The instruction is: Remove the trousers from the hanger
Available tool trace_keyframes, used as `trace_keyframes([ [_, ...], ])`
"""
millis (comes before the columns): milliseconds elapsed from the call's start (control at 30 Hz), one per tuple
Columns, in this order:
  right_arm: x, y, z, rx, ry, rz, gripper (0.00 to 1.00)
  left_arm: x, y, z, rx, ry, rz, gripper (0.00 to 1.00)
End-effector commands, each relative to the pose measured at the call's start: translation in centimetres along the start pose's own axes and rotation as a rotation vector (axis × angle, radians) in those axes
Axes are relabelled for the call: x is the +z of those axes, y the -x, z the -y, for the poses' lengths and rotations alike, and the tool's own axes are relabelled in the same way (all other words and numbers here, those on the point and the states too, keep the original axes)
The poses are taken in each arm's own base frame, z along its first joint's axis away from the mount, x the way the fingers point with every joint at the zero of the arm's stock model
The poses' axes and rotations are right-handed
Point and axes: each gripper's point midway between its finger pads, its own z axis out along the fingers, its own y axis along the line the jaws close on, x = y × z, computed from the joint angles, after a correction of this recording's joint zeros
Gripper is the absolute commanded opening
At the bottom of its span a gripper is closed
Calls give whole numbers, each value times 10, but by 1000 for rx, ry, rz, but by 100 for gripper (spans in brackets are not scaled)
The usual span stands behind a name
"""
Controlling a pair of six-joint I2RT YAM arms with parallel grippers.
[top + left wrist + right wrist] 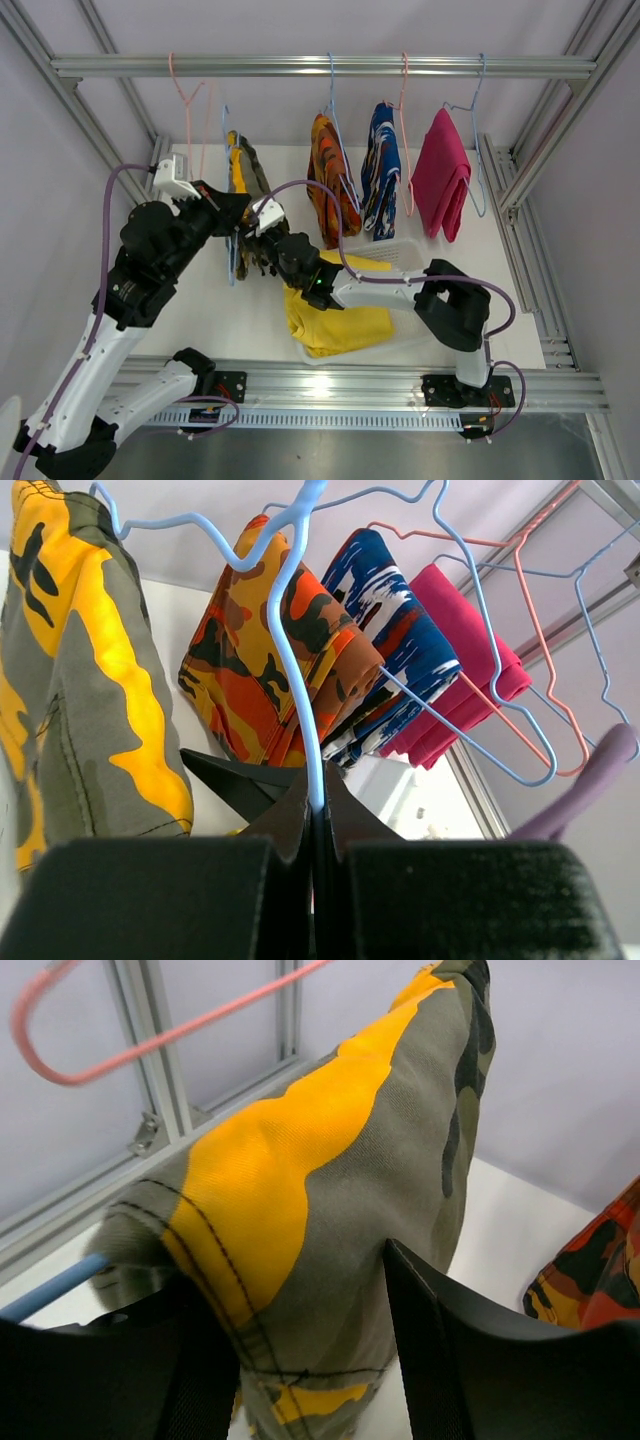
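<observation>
Jaws seen from overhead: the left jaws are clenched on the light-blue hanger (pixel 231 268), which carries the camouflage trousers (pixel 246 165) at 10 o'clock from the middle of the counter (pixel 215 315). The right jaws meet that cloth from the 4 o'clock side. The plain yellow trousers (pixel 335 315) lie in the white basket (pixel 402 250) at centre, and a pink hanger (pixel 187 100) hangs bare at 11 o'clock. I judge one of five done and the second in hand. The orange-black trousers (pixel 330 180), blue-white-red trousers (pixel 382 170) and magenta trousers (pixel 445 185) hang from the rail (pixel 300 66) between 12 and 1 o'clock.

Left wrist view: the jaws are clamped on the blue wire (pixel 300 700). The camouflage trousers (pixel 90 680) hang at 9 o'clock. The other three crowd together toward 1 o'clock, so there is little room there.

Right wrist view: the jaws are closing on the camouflage fold (pixel 330 1200), one finger to each side. The hanger's bar (pixel 45 1288) pokes out at 8 o'clock and a frame post (pixel 150 1050) stands at 11. The freest room looks to be at 3 o'clock, above the orange-black cloth (pixel 590 1280).
</observation>
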Motion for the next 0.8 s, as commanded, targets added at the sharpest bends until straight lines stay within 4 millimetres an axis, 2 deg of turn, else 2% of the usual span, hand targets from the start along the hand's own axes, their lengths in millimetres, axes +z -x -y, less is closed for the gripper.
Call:
trace_keyframes([
  [0, 16, 18, 21, 4, -111, 76, 59, -14, 53, 39, -27, -153, 172, 0],
  [67, 21, 15, 21, -6, -124, 71, 59, -14, 52, 39, -30, -153, 169, 1],
  [133, 22, 12, 20, -12, -127, 69, 53, -14, 52, 40, -28, -158, 169, 0],
  [233, 22, 15, 19, -12, -122, 71, 31, -14, 52, 39, -27, -152, 169, 0],
  [300, 20, 19, 19, -9, -117, 73, 24, -13, 51, 39, -27, -152, 168, 1],
  [333, 20, 20, 20, -7, -117, 74, 18, -12, 51, 38, -27, -147, 167, 0],
  [500, 15, 35, 17, 14, -80, 61, 10, -7, 49, 33, -17, -125, 164, 0],
  [600, 10, 47, 19, 31, -76, 69, 0, -3, 48, 27, -14, -100, 167, 0],
  [767, -3, 67, 22, 32, -70, 78, 0, 5, 47, 16, -8, -56, 167, 0],
])
